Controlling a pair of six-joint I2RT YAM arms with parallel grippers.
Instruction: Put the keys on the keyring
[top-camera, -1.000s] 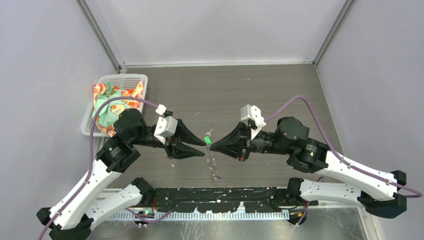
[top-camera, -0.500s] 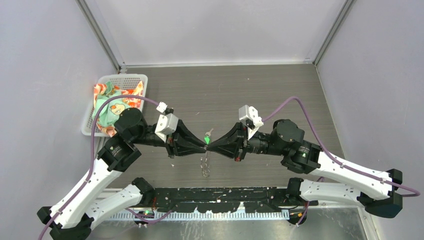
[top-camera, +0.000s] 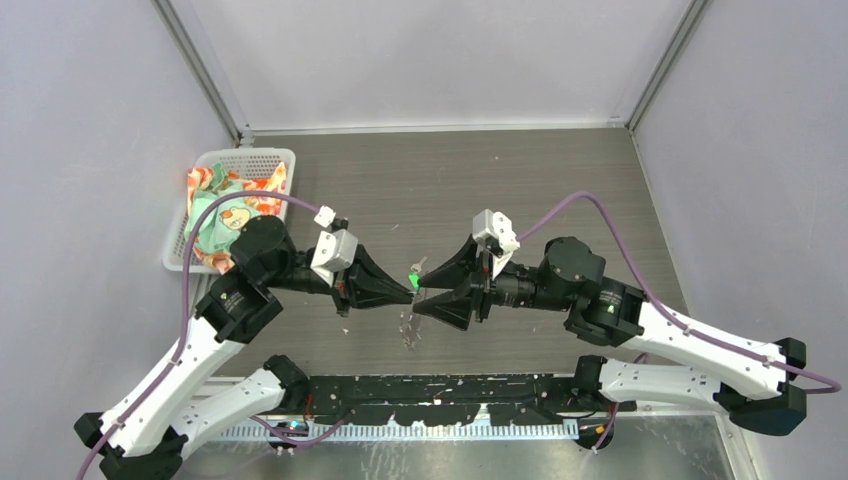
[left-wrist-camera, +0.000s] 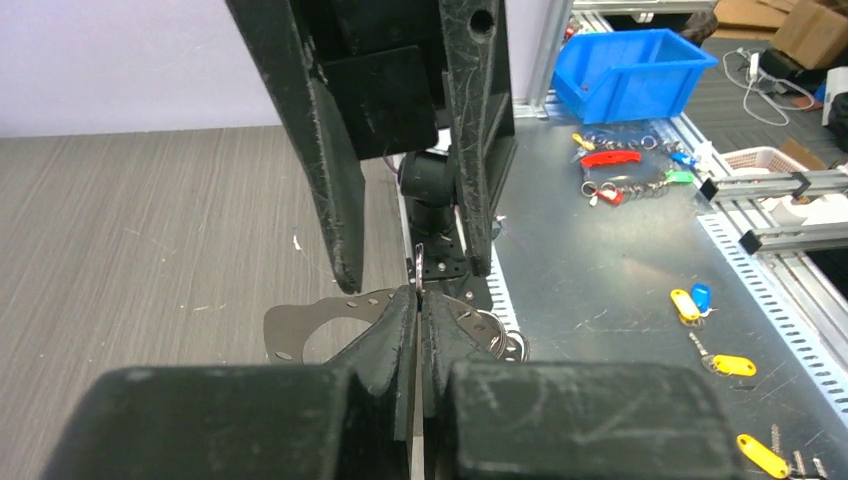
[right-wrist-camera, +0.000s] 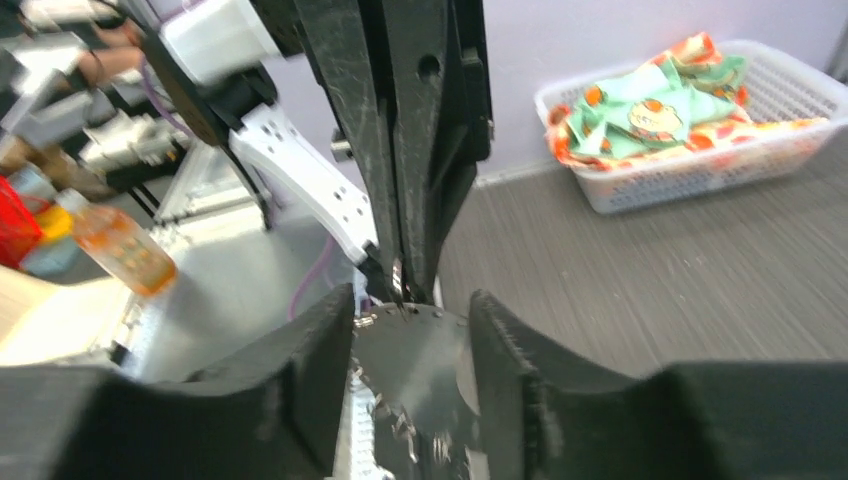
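Pinching a small silver key with a bright green plastic head (top-camera: 414, 279), the left gripper (top-camera: 405, 288) has its two black fingers (left-wrist-camera: 385, 345) pressed together. In its own wrist view a sliver of metal stands up from between the tips. The right gripper (top-camera: 422, 291) faces it tip to tip, its jaws spread apart to either side of the key and touching nothing that I can make out. The two meet in the air above the middle of the grey wood-grain table (top-camera: 560, 180), closer to its near edge than its far one. The thin grey metal wire keyring (top-camera: 409, 330) dangles just beneath the key; whether it hangs from the key or from the fingers cannot be told. A white plastic mesh basket (top-camera: 250, 157) holding crumpled patterned cloth (top-camera: 222, 215) sits at the table's left edge, towards the far corner.
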